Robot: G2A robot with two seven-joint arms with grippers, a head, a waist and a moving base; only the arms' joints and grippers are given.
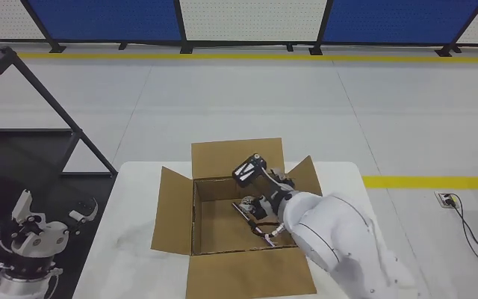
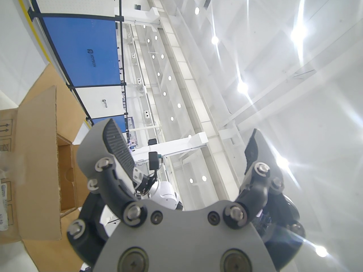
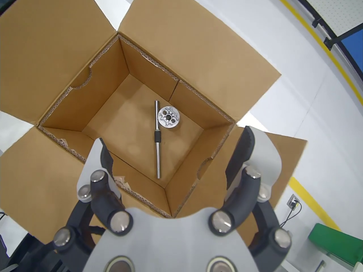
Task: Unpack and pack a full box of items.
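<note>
Right wrist view looks down between the wide-spread, empty fingers of my right gripper (image 3: 174,142) into the cardboard box (image 3: 107,80). Its four flaps (image 3: 56,29) fold outward, leaving the mouth free. On the floor a metal rod (image 3: 157,142) lies just beside a round metal disc (image 3: 169,117), toward one wall. My left gripper (image 2: 183,131), also spread and empty, points upward beside a flap. My right gripper's body covers part of the nearest rim.

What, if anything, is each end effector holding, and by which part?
Nothing: left end effector and right end effector are open, empty. The rod lies in the box.
</note>
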